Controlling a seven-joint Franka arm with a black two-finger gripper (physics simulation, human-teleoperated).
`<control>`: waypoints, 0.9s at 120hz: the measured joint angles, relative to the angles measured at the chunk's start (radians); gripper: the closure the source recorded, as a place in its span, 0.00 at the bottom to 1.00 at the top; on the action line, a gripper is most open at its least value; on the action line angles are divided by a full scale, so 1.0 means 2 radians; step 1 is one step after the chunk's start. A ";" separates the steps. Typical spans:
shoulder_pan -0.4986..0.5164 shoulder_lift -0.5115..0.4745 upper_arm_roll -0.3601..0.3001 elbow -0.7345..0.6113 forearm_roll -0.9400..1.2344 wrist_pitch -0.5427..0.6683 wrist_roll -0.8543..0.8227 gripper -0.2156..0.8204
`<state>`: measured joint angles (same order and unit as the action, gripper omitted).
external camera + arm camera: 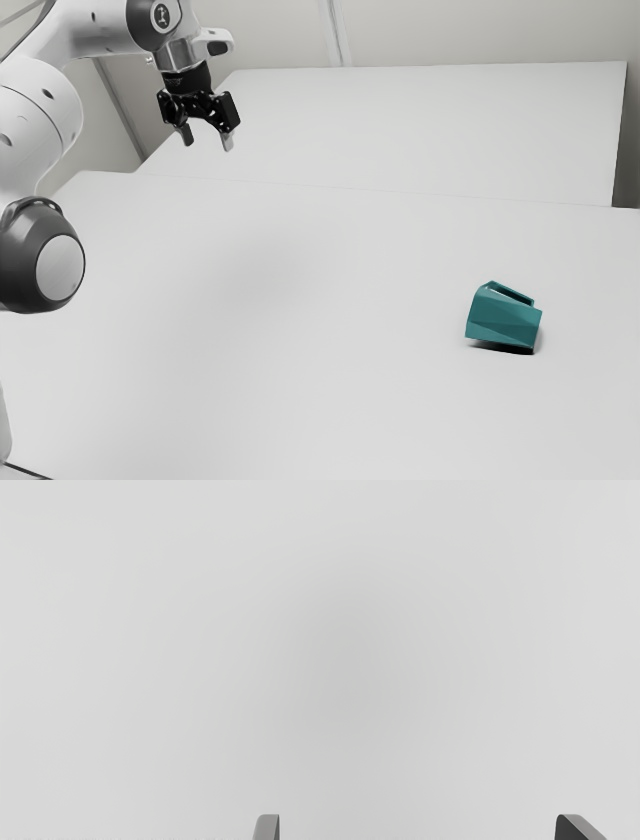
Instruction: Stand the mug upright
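In the exterior view the gripper (207,140) hangs high above the table at the upper left, its two fingers spread with nothing between them. A teal mug (504,320) lies tipped on its side toward the exterior view's right, its handle (510,293) on the upper side. A wide gap separates the mug from the gripper. In the wrist view, the open gripper (417,827) has its fingertips far apart over bare white surface.
The white table (250,380) stretches beneath the arm and around the mug. Behind it rises a pale panel (430,130). A rounded dark-and-grey arm joint (50,265) stands at the exterior view's left edge.
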<state>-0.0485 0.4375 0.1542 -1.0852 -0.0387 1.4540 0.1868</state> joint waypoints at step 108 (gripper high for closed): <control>-0.104 0.031 -0.079 -0.039 -0.128 0.098 -0.040 0.21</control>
<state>-0.2574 0.4996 -0.0039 -1.1638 -0.2938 1.6492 0.1076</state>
